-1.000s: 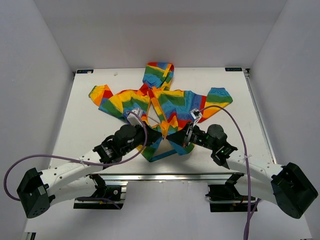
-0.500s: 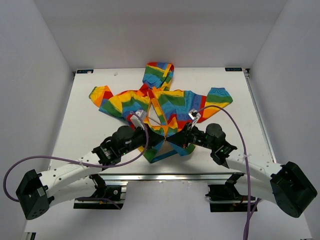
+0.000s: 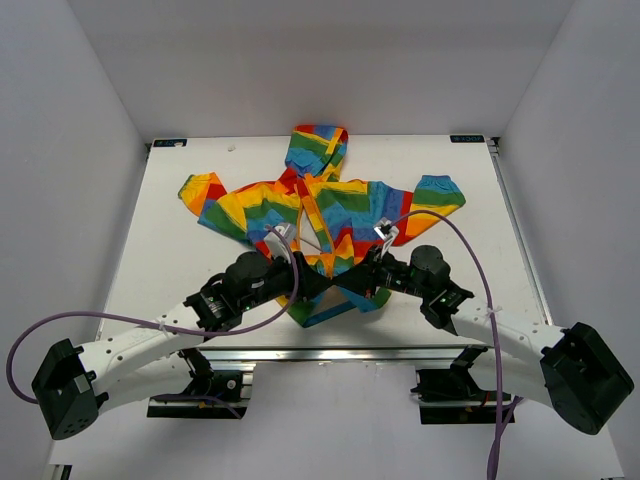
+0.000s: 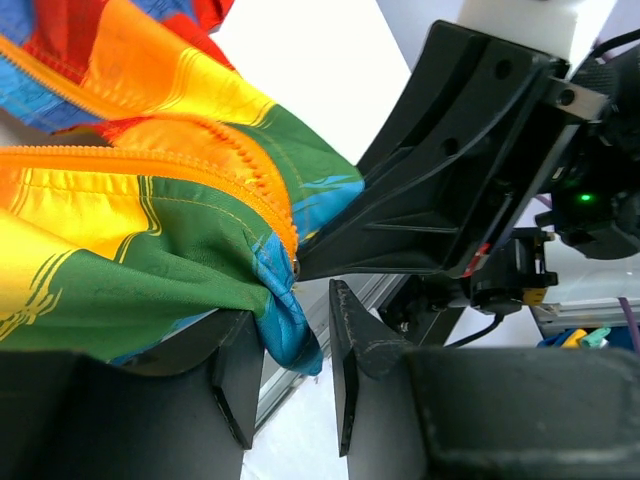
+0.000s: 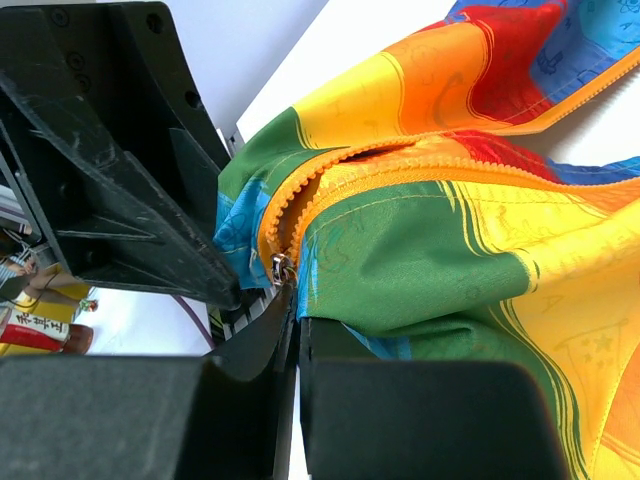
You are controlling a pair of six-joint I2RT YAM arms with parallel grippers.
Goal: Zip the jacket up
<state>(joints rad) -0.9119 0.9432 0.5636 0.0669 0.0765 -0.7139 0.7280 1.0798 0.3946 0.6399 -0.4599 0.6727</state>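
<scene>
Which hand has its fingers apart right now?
The left hand: a clear gap shows between its fingers. The right hand is shut on the zipper pull of the rainbow-striped fabric jacket.

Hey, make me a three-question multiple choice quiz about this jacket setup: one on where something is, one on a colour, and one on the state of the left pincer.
1. Which way does the hood of the jacket point?
A. toward the far edge of the table
B. toward the arm bases
C. toward the left wall

2. What colour is the zipper?
A. white
B. orange
C. black

3. How is the left pincer?
A. open
B. shut on a sleeve
C. out of every view

Answers:
1 A, the hood lies at the top of the overhead view, on the side away from the arms.
2 B, orange teeth run along the front edges in the right wrist view.
3 A, its jaws stand apart in the left wrist view.
</scene>
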